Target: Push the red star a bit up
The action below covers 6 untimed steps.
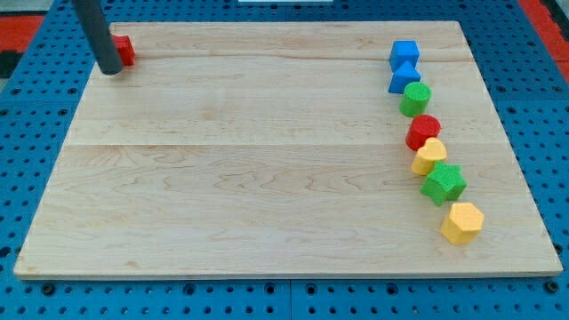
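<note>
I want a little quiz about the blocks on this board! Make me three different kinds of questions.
1. True or false: my tip is touching a blue block.
2. How many yellow blocks are in the line at the view's right?
3. Which block sits nearest the view's top in that line? A) green star B) blue cube C) red cylinder

Key:
1. False; it is beside the red block at the view's top left.
2. Two.
3. B.

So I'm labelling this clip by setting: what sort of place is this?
Probably a robotics lab bench: a pale wooden board lies on a blue perforated metal table, with small coloured blocks such as a blue cube, and my tip beside a red block.
</note>
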### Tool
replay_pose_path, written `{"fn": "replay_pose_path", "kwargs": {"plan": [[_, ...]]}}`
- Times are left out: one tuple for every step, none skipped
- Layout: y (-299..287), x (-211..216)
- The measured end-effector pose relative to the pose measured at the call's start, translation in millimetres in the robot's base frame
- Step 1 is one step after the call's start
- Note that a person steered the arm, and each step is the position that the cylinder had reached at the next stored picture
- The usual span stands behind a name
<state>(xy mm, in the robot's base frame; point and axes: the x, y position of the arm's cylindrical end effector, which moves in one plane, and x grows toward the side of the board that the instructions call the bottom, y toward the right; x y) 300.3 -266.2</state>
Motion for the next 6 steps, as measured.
{"fn": "replay_pose_path", "kwargs": {"plan": [[-12,-1],[-14,-6],[-5,-19],[4,-33],[4,-41],[19,-36]]}}
